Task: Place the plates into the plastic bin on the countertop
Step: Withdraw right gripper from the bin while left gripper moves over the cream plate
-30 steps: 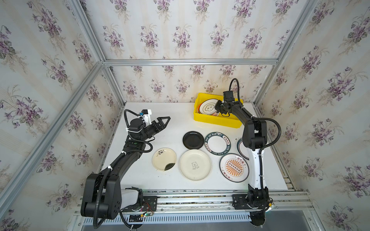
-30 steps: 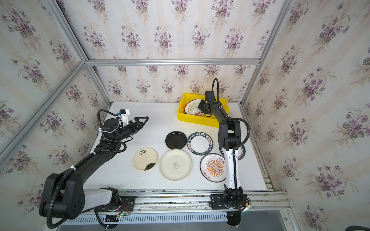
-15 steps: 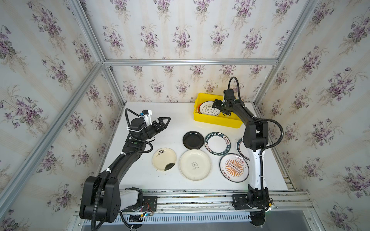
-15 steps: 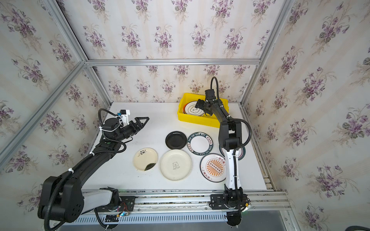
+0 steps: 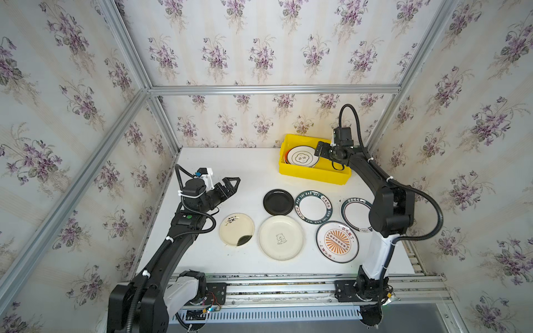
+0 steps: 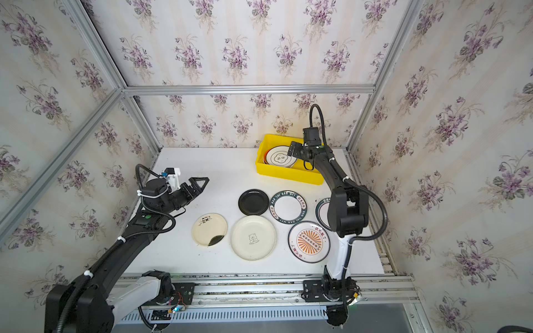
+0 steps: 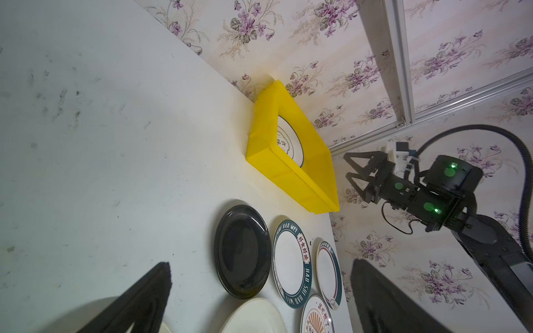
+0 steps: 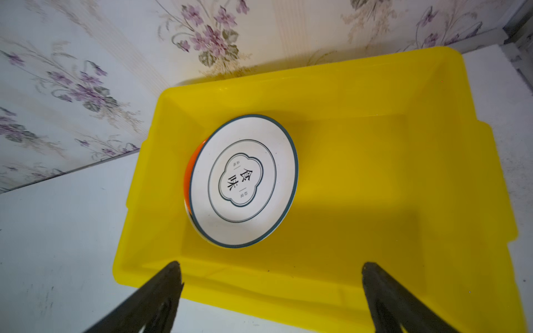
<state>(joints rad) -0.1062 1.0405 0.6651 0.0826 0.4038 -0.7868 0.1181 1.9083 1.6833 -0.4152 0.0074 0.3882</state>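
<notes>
The left fingers [image 7: 144,297] hung wide open, empty, above the bench [image 5: 216,161], where six plates [image 5: 280,237] lay unpacked (most of the job). Rightward, the yellow bin [image 5: 311,174] held a white plate [image 5: 302,156] over an orange plate [image 8: 189,178]; the right fingers [image 8: 161,291] gaped empty above it.

In the plastic bin [image 8: 346,98], an orange plate [image 8: 187,178] is almost wholly covered by a white plate [image 8: 245,181]; only a sliver is seen. In both top views, a lettered-rim plate [image 5: 354,212] [image 6: 323,212] is partly hidden behind the right arm [image 5: 389,213].
</notes>
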